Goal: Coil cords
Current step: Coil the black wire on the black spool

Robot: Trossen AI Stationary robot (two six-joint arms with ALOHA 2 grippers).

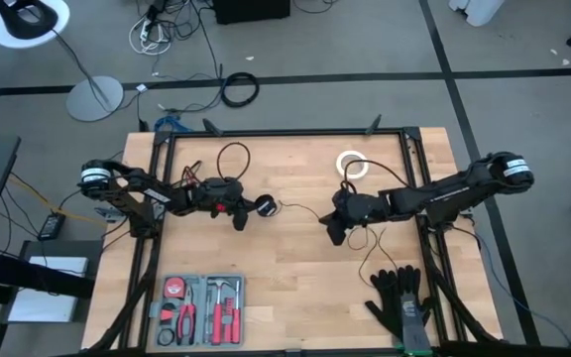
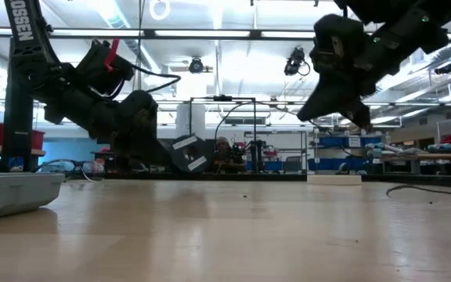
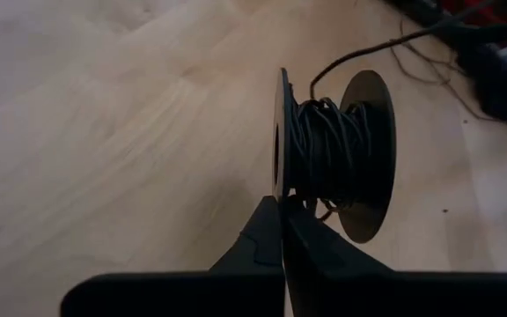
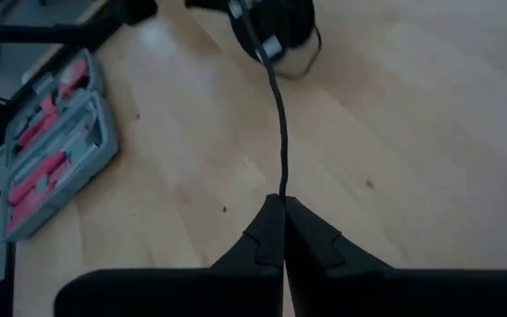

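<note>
My right gripper has its fingers pressed together on the thin black cord, pinching it right at the tips. I judge I hold it there to keep the strand taut and lead it toward the spool, so that each turn lies tight instead of slack. From my tips the cord runs straight across the wooden table to the small round spool at the far end of that line.

My left gripper is likewise closed, nipping the rim of the spool, which stands on edge with many turns of cord already packed between its two discs. Holding it by the rim leaves the core free to take more cord, as I read it.

The wrist views show both pinches; the high view does not, but it alone shows the layout: left gripper and right gripper facing each other mid-table, a loose stretch of cord by the right arm still uncoiled, a white tape ring, a tool case and black gloves at the near edge. The low view shows only both arms raised off the tabletop.
</note>
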